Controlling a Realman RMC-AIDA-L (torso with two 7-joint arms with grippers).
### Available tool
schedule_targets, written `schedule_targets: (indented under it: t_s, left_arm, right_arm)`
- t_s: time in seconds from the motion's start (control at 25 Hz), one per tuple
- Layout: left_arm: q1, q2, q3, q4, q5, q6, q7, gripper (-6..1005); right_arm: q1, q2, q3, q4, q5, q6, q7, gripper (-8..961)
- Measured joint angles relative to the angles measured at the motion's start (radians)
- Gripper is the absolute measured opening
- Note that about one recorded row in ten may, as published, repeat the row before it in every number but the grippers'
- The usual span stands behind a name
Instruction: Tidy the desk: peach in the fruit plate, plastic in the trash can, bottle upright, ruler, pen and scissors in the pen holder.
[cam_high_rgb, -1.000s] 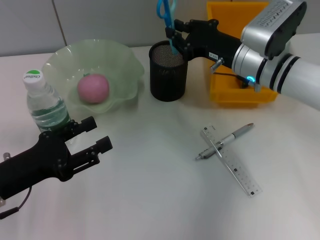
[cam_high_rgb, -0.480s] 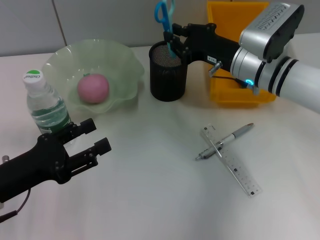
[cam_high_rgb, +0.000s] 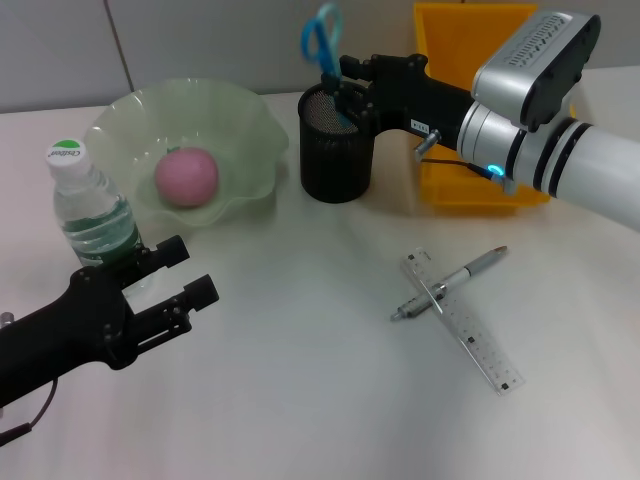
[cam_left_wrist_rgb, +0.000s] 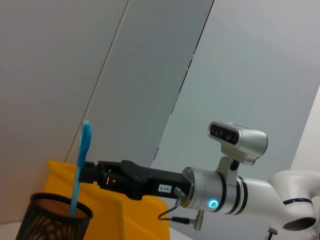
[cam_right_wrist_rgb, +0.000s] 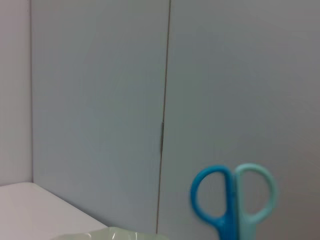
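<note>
One pair of scissors (cam_high_rgb: 324, 55) stands nearly upright, blades down in the pen holder (cam_high_rgb: 338, 143); my right gripper (cam_high_rgb: 345, 85) pinches them above its rim.

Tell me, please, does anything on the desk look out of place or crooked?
Yes: the pen and ruler lie crossed on the table, outside the pen holder. The scissors stand tilted in it.

A lab-like test bench: bare white table (cam_high_rgb: 300, 400) against plain grey wall panels (cam_right_wrist_rgb: 100, 100).
</note>
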Motion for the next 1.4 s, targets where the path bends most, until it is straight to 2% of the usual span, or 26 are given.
schedule_targets:
  t_s: [0.12, 0.68, 0.88, 1.08, 1.4]
  left_arm:
    - [0.001, 0.000, -0.008, 0.000, 0.000, 0.005, 0.000, 742]
    - [0.013, 0.002, -0.010, 0.003, 0.000, 0.013, -0.001, 742]
    - [0.013, 0.002, -0.008, 0.003, 0.004, 0.013, 0.005, 742]
    - [0.003, 0.000, 0.000, 0.003, 0.010, 0.012, 0.042, 742]
    - [-0.010, -0.003, 0.015, 0.001, 0.011, 0.009, 0.078, 743]
  right_arm:
    - [0.000, 0.000, -0.001, 0.000, 0.001, 0.003, 0.000, 230]
    - [-0.051, -0.008, 0.005, -0.069, 0.006, -0.006, 0.107, 596]
    - [-0.070, -0.007, 0.006, -0.080, 0.006, -0.028, 0.129, 770]
    - [-0.107, -0.005, 0.010, -0.095, 0.017, -0.132, 0.147, 763]
    - [-0.157, -0.005, -0.001, -0.078, 0.180, -0.239, 0.190, 756]
